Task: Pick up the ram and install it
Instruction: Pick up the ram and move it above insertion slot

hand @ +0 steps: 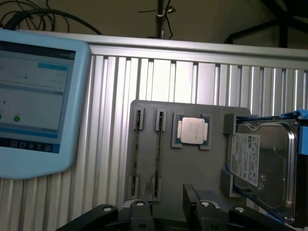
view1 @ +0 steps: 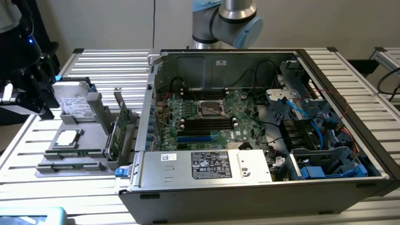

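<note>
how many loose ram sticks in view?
2. One ram stick sits in the gray tray's edge slot. The second ram stick is beside it, next to the CPU. Any seated in the motherboard can't be made out.

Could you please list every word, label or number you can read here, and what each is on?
Nothing can be read for certain.
The power supply label: print and logos, too blurred.
The small sticker beside it: too small.
The hard drive label: too blurred.
The tablet screen: lines and icons, illegible.
The sticker on the case's far wall: too small.
</note>
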`<action>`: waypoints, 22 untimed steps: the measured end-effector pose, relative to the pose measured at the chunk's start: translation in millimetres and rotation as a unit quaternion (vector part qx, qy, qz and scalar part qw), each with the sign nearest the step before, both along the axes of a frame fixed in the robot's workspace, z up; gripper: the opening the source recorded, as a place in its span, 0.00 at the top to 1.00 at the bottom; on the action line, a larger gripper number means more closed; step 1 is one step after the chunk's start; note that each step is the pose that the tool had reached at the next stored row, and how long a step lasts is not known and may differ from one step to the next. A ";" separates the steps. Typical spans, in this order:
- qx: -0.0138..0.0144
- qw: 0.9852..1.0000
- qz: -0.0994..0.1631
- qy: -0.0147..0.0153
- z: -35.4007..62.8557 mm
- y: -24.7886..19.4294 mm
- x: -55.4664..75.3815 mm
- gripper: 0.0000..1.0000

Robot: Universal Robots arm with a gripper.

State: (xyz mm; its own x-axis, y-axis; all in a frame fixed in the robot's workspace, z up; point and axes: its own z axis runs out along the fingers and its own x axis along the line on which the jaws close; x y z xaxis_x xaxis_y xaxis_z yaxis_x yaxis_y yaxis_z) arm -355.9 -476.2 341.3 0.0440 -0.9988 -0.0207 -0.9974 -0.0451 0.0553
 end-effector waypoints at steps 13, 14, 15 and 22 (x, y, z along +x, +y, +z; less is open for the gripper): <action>0.000 1.000 -0.004 0.000 -23.4 -22.1 -0.8 0.58; 0.000 1.000 -0.005 0.000 -25.2 -22.4 -0.8 0.58; 0.000 1.000 -0.005 0.000 -26.9 -22.7 -0.8 0.58; 0.000 1.000 -0.007 0.000 -39.6 -25.3 0.2 0.58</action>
